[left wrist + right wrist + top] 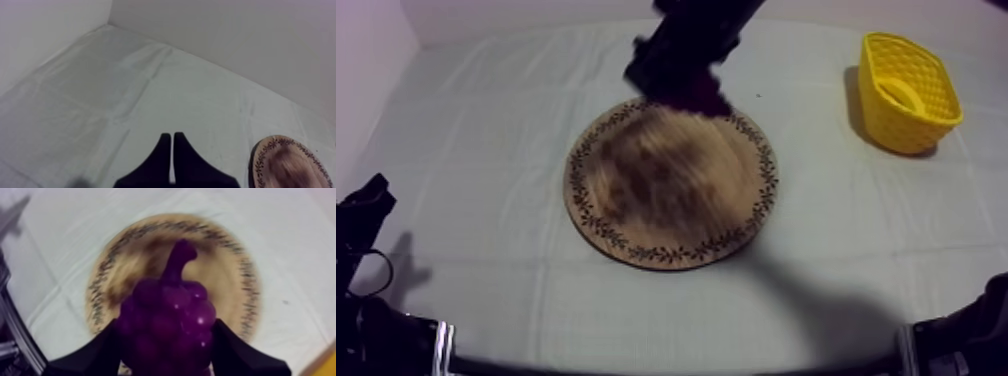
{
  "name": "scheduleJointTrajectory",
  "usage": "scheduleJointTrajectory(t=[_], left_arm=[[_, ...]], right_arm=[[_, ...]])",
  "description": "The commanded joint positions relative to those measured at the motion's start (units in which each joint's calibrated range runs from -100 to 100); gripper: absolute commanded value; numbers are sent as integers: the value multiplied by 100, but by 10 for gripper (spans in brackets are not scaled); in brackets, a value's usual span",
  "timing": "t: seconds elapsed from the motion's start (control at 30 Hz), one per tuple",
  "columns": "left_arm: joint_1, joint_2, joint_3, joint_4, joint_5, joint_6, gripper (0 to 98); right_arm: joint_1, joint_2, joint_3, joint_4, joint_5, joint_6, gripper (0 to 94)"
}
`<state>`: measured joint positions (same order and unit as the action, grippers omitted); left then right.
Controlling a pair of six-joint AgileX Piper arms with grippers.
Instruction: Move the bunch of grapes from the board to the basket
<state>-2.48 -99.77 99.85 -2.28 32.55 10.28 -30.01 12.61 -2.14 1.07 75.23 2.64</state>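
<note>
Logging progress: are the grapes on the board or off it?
Off, apparently: the right gripper is shut on the bunch of grapes, holding it above the wooden board.

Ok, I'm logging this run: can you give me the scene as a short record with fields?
left claw: shut on nothing, low at the table's left
right claw: shut on the bunch of grapes
bunch of grapes: held over the wooden board's far rim
wooden board: mid-table
yellow basket: far right, apart from the board
</note>
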Motion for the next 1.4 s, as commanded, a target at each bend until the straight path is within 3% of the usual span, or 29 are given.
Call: scheduleJointTrajectory(t=[0.0, 0.33, 0.6, 1.37], left_arm=[[-1, 3, 4, 1, 3, 0, 0], [-1, 3, 4, 1, 3, 0, 0], [-1, 3, 4, 1, 3, 0, 0], [-1, 3, 4, 1, 3, 0, 0]], right_arm=[[422, -185, -23, 20, 31, 19, 195], [1609, -280, -159, 79, 24, 209, 213], [2287, 93, -280, 165, -163, 241, 241], [3362, 1149, -356, 619, -685, 187, 265]])
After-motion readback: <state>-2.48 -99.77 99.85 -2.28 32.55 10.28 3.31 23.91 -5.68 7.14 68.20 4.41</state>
